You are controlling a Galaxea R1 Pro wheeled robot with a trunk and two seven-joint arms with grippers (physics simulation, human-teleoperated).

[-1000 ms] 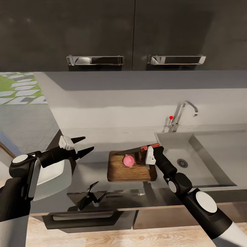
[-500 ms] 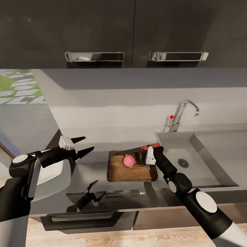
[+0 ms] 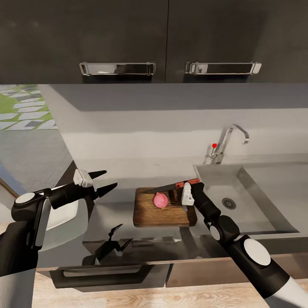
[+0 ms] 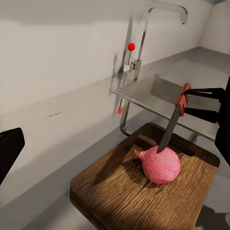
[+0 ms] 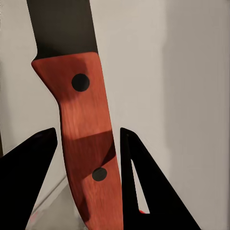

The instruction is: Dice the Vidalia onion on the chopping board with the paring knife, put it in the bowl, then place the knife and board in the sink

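Note:
A pink Vidalia onion (image 3: 161,200) (image 4: 160,164) lies whole on the dark wooden chopping board (image 3: 164,213) (image 4: 117,196), on the grey countertop (image 3: 113,211) just left of the sink (image 3: 252,209). My right gripper (image 3: 189,184) (image 5: 88,132) is shut on the paring knife's red handle (image 5: 88,143) (image 4: 182,94). The dark blade (image 4: 168,128) slants down with its tip in the air past the onion. My left gripper (image 3: 102,181) hangs open above the counter, left of the board. The white bowl (image 3: 64,218) sits partly hidden behind my left arm.
The chrome tap (image 3: 226,145) (image 4: 143,43) with its red-tipped lever stands behind the sink, whose drain (image 3: 227,203) lies near my right forearm. Dark wall cabinets (image 3: 167,38) hang overhead. The counter's front edge runs just below the board.
The head view has shifted slightly, so the cabinet handles sit a little higher. Both arms, the knife and the onion hold their places.

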